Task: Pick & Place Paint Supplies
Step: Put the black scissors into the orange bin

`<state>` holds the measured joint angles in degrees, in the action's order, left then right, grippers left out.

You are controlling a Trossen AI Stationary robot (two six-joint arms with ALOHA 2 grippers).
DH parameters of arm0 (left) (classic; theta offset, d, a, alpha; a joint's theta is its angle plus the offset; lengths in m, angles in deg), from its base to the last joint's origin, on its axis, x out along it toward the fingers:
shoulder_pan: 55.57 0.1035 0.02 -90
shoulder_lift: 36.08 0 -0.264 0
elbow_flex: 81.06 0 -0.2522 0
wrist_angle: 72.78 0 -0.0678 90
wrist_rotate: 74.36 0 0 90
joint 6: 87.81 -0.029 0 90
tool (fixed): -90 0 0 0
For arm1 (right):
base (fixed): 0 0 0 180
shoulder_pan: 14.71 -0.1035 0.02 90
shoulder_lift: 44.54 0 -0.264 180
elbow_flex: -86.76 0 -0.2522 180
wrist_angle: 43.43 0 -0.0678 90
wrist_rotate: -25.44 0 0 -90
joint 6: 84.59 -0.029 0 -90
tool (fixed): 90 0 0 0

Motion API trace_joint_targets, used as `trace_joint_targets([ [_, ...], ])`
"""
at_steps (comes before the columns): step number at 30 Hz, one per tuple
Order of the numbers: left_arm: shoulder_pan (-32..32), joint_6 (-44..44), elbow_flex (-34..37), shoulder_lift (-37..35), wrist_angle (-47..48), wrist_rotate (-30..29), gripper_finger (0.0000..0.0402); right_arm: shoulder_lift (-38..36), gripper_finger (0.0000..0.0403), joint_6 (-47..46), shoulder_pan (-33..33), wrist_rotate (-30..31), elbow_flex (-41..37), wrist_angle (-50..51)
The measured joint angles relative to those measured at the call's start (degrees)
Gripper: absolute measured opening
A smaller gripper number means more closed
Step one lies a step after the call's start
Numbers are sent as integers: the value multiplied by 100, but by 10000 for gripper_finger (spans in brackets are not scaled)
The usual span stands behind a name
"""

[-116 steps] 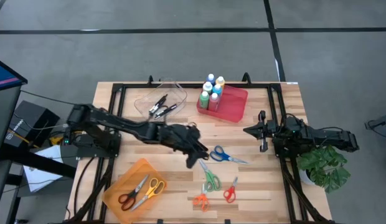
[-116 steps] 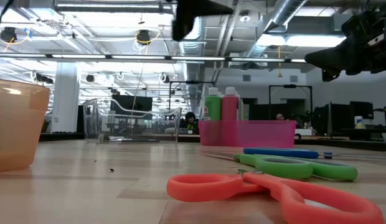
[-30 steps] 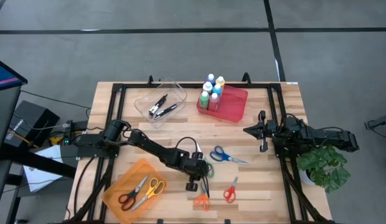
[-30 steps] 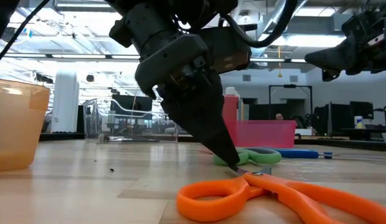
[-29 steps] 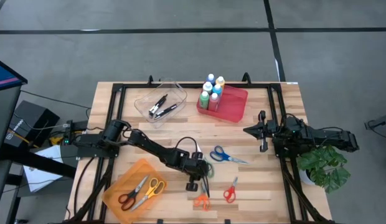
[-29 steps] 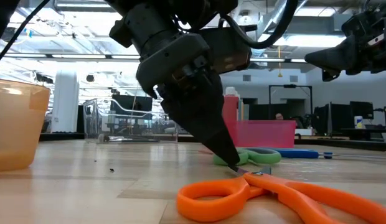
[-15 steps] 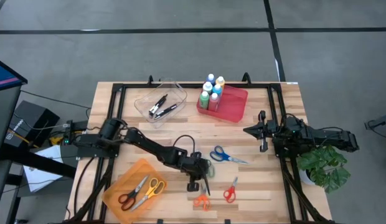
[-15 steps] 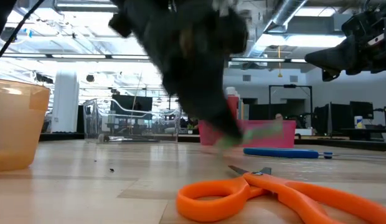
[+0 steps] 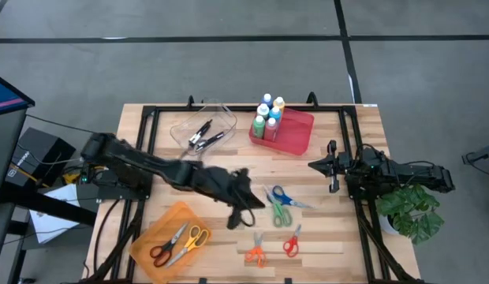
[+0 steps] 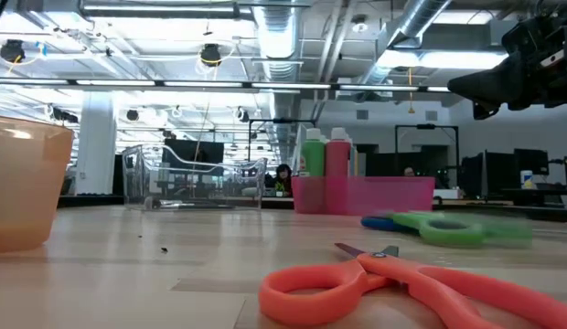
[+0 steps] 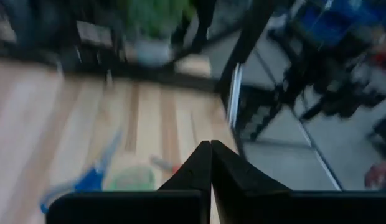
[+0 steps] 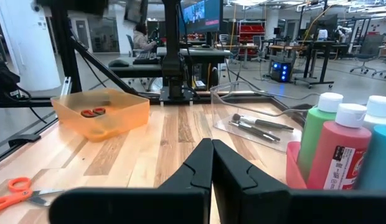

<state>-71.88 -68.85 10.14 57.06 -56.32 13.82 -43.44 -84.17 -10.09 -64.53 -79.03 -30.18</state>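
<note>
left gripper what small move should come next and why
Probably open the fingers and come back down over the green scissors. The left gripper is shut on nothing above the table, those scissors lie loose just beyond it, and the orange bin already holds two pairs. The right gripper waits at the table's right side.

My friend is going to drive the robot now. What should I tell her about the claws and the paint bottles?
Left claw: shut, nothing seen in it, over mid-table by the green scissors.
Right claw: shut, empty, waiting at the table's right side.
Paint bottles: standing upright together in the red bin.
Done: no bottle lies loose on the table.
Left: probably nothing for the bottles.
</note>
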Motion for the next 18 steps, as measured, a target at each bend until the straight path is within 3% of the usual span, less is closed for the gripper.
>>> trace_joint_targets([
  [4,-15,-432,-9,-522,173,-484,2,2,0,0,0,-1,0,1],
  [7,-9,-793,-5,-510,207,-516,1,1,0,1,0,0,0,2],
  [11,82,-775,-7,-55,-221,-249,1,0,0,-1,0,-2,0,3],
  [18,42,-368,-4,1365,-656,-51,1,2,0,-1,-2,-1,0,4],
])
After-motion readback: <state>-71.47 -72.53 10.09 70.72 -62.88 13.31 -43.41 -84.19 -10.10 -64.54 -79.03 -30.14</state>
